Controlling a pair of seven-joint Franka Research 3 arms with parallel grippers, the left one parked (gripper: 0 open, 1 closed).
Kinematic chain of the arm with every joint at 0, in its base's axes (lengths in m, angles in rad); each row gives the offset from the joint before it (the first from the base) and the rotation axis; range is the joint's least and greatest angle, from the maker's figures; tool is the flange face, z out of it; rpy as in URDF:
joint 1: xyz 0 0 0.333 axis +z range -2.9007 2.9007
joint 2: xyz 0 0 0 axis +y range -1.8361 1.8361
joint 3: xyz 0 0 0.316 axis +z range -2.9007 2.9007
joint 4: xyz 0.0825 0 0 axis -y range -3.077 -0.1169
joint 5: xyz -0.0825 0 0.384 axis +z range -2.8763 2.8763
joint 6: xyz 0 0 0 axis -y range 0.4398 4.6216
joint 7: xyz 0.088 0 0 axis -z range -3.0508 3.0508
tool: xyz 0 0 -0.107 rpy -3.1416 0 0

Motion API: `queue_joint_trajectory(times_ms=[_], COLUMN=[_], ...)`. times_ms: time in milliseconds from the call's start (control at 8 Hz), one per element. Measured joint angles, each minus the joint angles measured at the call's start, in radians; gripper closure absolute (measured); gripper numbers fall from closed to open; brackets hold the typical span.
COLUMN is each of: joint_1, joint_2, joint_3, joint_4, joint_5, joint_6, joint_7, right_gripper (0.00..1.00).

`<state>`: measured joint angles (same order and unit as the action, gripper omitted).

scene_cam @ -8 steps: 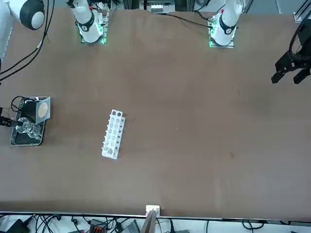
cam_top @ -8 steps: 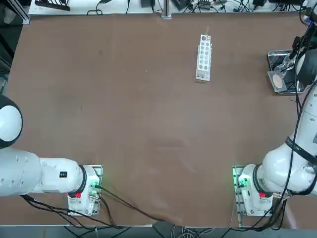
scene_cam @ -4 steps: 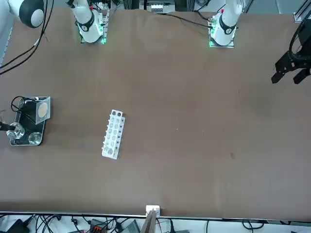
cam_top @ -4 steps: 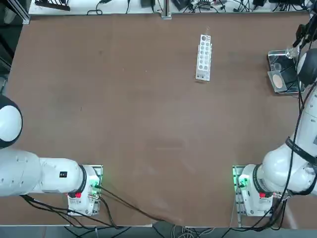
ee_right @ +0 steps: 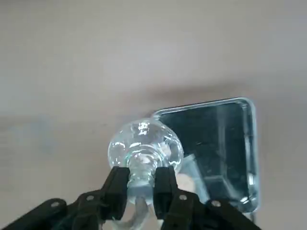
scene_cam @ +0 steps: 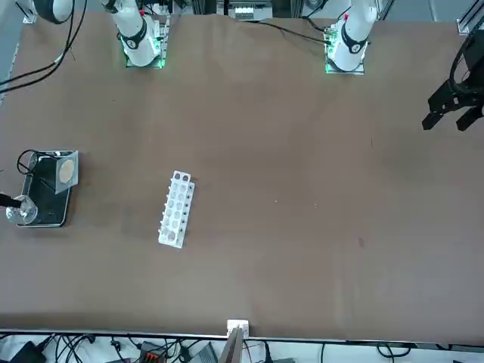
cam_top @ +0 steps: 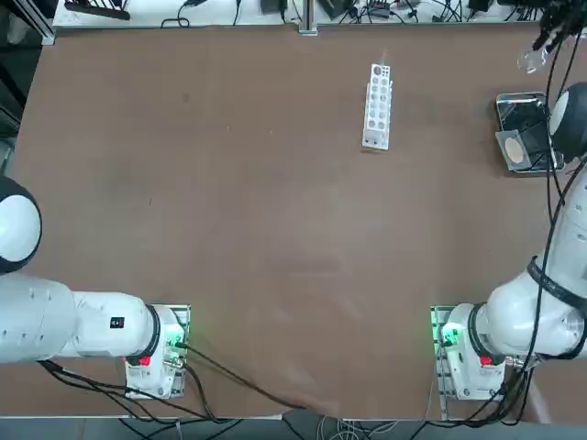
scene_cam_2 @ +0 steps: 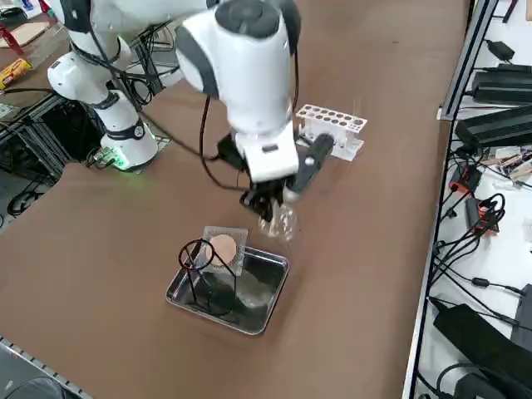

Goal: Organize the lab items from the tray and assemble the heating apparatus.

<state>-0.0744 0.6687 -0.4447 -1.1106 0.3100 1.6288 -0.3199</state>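
Observation:
My right gripper is shut on the neck of the small clear glass burner and holds it in the air, just off the far end of the steel tray. From the side, the burner hangs under the gripper, above the table beside the tray. The black wire ring stand stands in the tray, and the grey mesh with the tan centre leans at the tray's near end. From overhead, the burner is beyond the tray and the mesh.
A long white rack with round holes lies on the brown table to the left of the tray, also in the side view as the rack. The tray sits close to the table's right edge. Cables and boxes lie past the far edge.
The gripper has lifted the burner out of the tray and carried it up and toward the table's far edge. The stand and mesh stay in the tray.

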Motion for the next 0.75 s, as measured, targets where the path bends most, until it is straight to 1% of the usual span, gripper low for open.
queue_joint_trajectory(times_ms=[125,250,375,500,750], joint_1=[0.031,0.07,0.121,0.182,0.302], joint_2=[-0.027,-0.055,-0.085,-0.121,-0.206], joint_3=[0.001,0.001,0.002,0.002,0.002], joint_4=[-0.012,-0.05,-0.116,-0.21,-0.454], joint_5=[0.0,0.002,0.002,0.002,0.002], joint_6=[-0.04,-0.049,-0.037,0.015,0.202], joint_7=[0.045,0.095,0.139,0.174,0.247], right_gripper=[0.69,0.69,0.69,0.69,0.69])
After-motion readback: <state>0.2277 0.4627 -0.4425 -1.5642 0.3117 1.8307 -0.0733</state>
